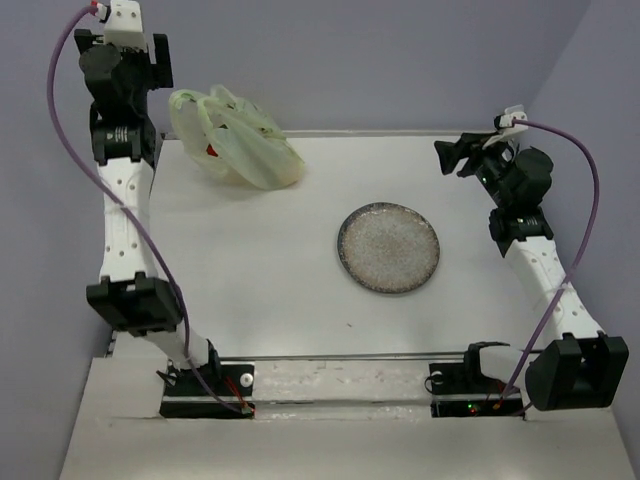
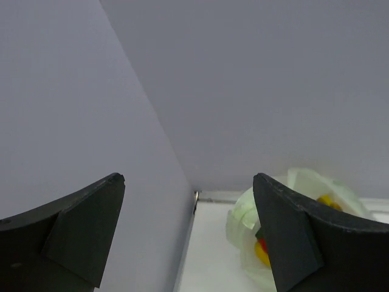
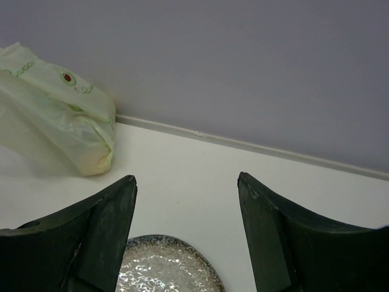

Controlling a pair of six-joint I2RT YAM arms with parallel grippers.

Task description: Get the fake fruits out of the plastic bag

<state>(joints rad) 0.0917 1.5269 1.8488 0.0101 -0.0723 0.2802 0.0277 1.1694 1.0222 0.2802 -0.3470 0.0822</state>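
Note:
The pale yellow-green plastic bag (image 1: 240, 140) lies crumpled at the far left of the table, by the back wall. A red fruit (image 1: 210, 151) shows through it. The left wrist view shows the bag (image 2: 242, 224) with red and yellow fruits (image 2: 262, 249) inside. The right wrist view shows the bag (image 3: 61, 115) at the far left. My left gripper (image 1: 158, 62) is open and empty, raised by the far left corner, left of the bag (image 2: 188, 182). My right gripper (image 1: 450, 155) is open and empty, above the table's right side, pointing left (image 3: 187, 179).
A round speckled grey plate (image 1: 388, 247) sits right of the table's centre; its rim shows in the right wrist view (image 3: 164, 267). Purple-grey walls close the back and both sides. The arm bases stand at the near edge.

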